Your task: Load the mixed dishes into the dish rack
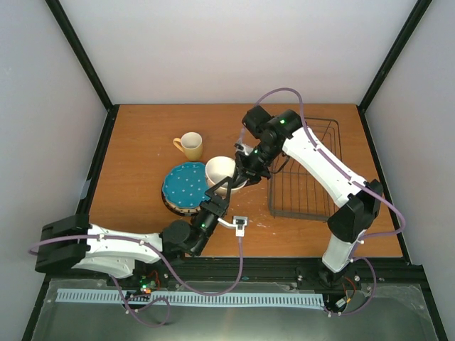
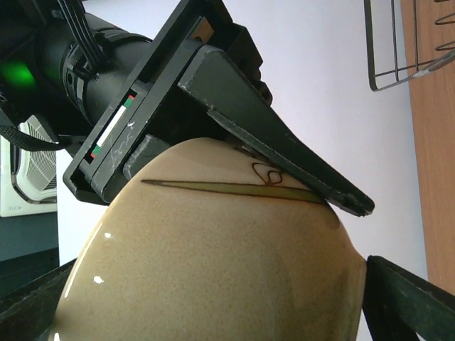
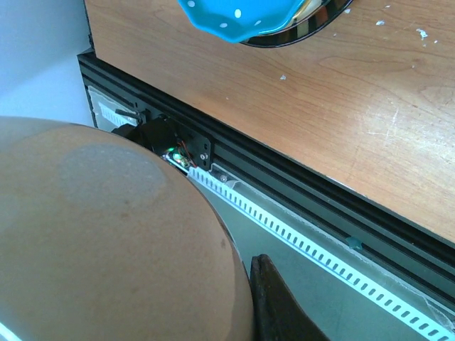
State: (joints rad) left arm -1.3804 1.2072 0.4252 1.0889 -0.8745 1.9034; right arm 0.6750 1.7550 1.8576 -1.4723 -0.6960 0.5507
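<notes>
The small cream-white bowl (image 1: 219,169) hangs above the table between both grippers. My right gripper (image 1: 245,169) pinches its rim from the far right; one finger (image 3: 277,305) lies against the bowl's outer wall (image 3: 106,234), the other is hidden. My left gripper (image 1: 217,189) is open on the near side, with its fingers (image 2: 405,298) at the bowl's two flanks. The teal dotted plate (image 1: 186,185) tops a stack at centre left, with the striped plate's edge (image 3: 313,21) under it. The orange-yellow plate is hidden. The yellow mug (image 1: 190,145) stands behind the stack. The wire dish rack (image 1: 306,177) is on the right.
The rack's far corner shows in the left wrist view (image 2: 391,42). A small white camera mount is fixed to the left gripper, above the table. The black frame rail (image 3: 298,177) runs along the table's front edge.
</notes>
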